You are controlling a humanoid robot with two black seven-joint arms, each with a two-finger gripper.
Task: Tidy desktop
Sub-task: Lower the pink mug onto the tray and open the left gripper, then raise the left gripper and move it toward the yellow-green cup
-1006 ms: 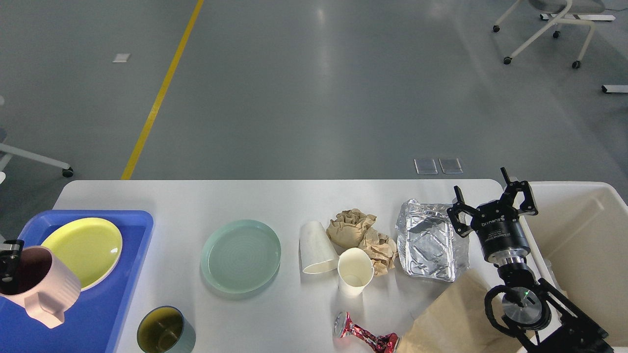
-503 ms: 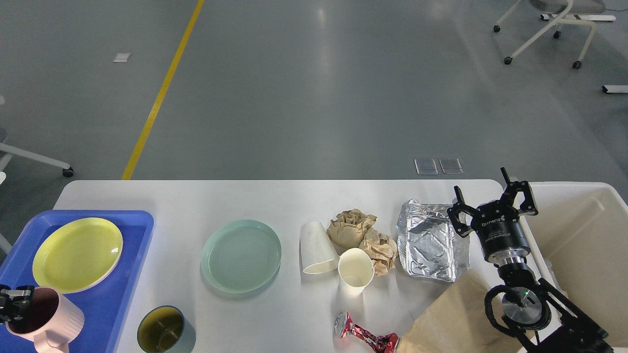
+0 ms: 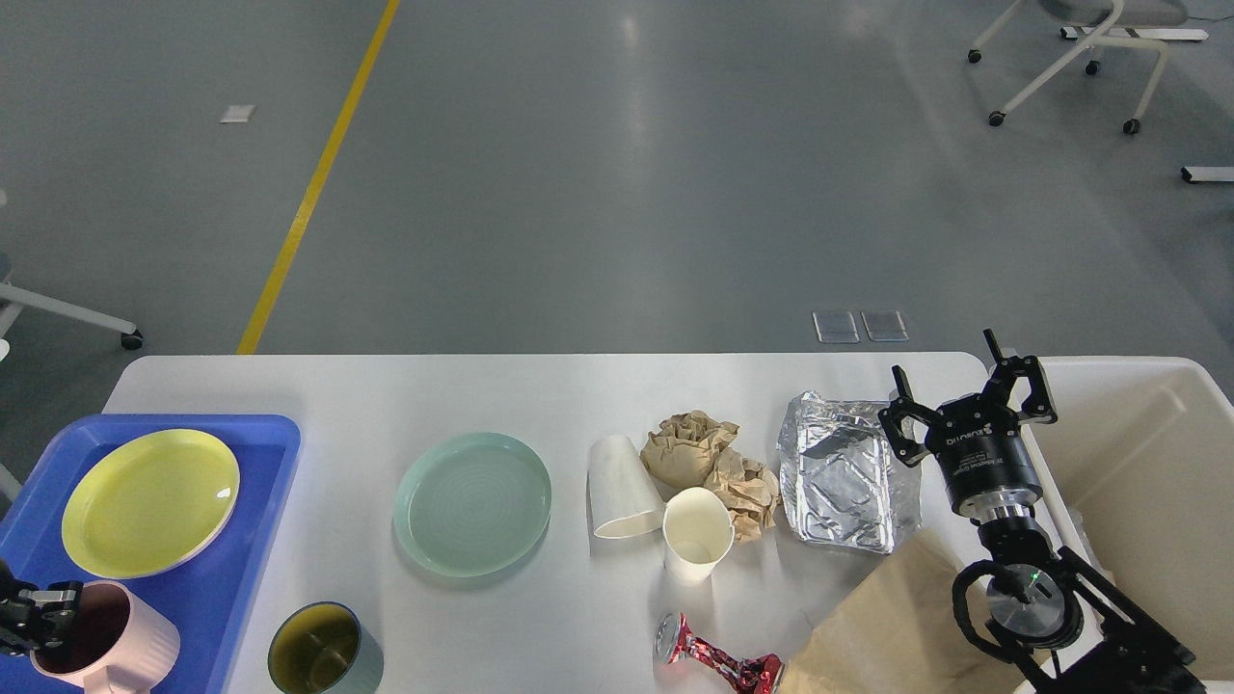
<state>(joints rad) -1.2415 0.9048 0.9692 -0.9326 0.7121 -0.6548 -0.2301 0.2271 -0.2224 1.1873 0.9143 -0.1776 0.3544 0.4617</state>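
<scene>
The white desktop [image 3: 578, 386] carries dishes and litter. At the bottom left my left gripper [image 3: 40, 617] is shut on the rim of a pink mug [image 3: 135, 651], which sits low over the near end of the blue tray [image 3: 246, 540]. A yellow plate [image 3: 149, 501] lies in that tray. My right gripper [image 3: 964, 390] stands open and empty at the table's right edge, just right of a crumpled foil tray [image 3: 844, 477].
A pale green plate [image 3: 472, 501], a dark green cup [image 3: 323, 651], a tipped paper cup [image 3: 622, 487], an upright paper cup [image 3: 696, 535], crumpled brown paper [image 3: 709, 458], a crushed red can [image 3: 718, 660] and a brown paper bag [image 3: 887, 627] lie on the table. A cream bin [image 3: 1157, 463] stands right.
My left gripper has carried the pink mug down and toward the near edge of the blue tray. The right arm has not moved.
</scene>
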